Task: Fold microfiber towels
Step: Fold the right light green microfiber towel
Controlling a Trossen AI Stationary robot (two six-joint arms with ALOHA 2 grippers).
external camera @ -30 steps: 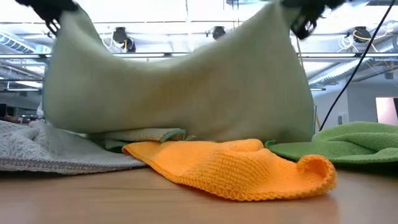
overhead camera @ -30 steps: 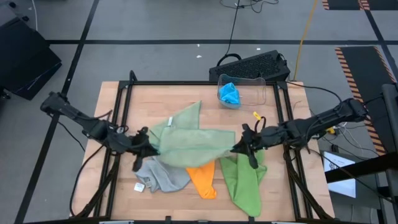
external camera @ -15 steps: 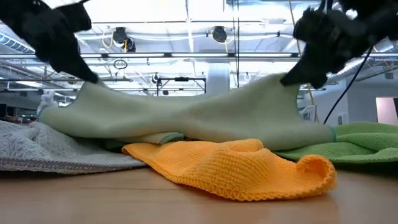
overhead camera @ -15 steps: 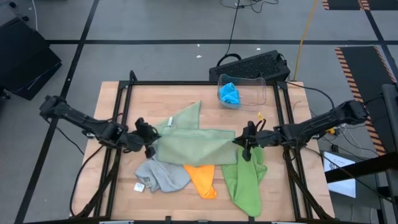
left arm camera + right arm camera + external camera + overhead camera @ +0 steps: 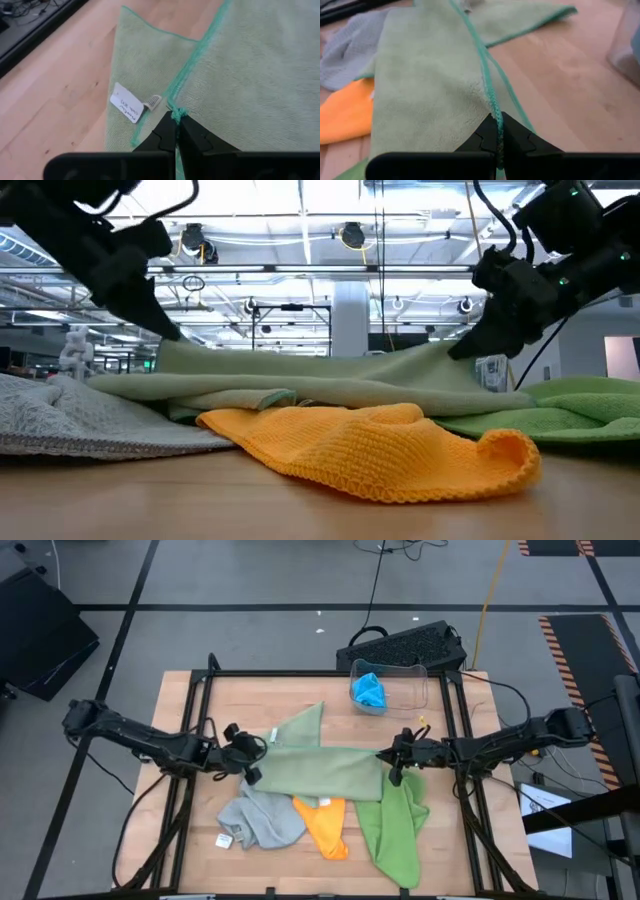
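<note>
A sage green microfiber towel [image 5: 315,765] lies mid-table, folded over itself, its lower layer bearing a white tag [image 5: 127,102]. My left gripper [image 5: 250,762] is shut on its left end and my right gripper [image 5: 392,768] is shut on its right end. In the low view both grippers [image 5: 165,330] [image 5: 460,348] sit low over the pile. The sage towel rests partly on a grey towel [image 5: 255,820], an orange towel [image 5: 325,828] and a lime green towel [image 5: 395,830]. My left gripper pinches the sage towel's green-stitched edge [image 5: 176,113] between its two fingertips, at the upper layer's left corner. The fingers slant down from the table's left. The cloth runs from them nearly flat over the layer below. My right gripper pinches the stitched edge [image 5: 493,113] at the upper layer's right corner, between its two fingertips. It comes slanting down from the table's right. The held corner stands a little above the table, and the cloth stretches almost straight toward the other gripper.
A clear container [image 5: 390,685] with a bright blue towel [image 5: 370,690] stands at the far edge of the table, just right of centre. A black frame [image 5: 195,720] runs along the table's sides. Bare wood [image 5: 250,700] shows at the far left.
Both grippers have gone down and a little toward the table's far edge, tipping more level and staying shut on the sage towel. The held edge, which stood high with the cloth hanging like a curtain, has come down, so the upper layer now lies almost flat over the lower one.
</note>
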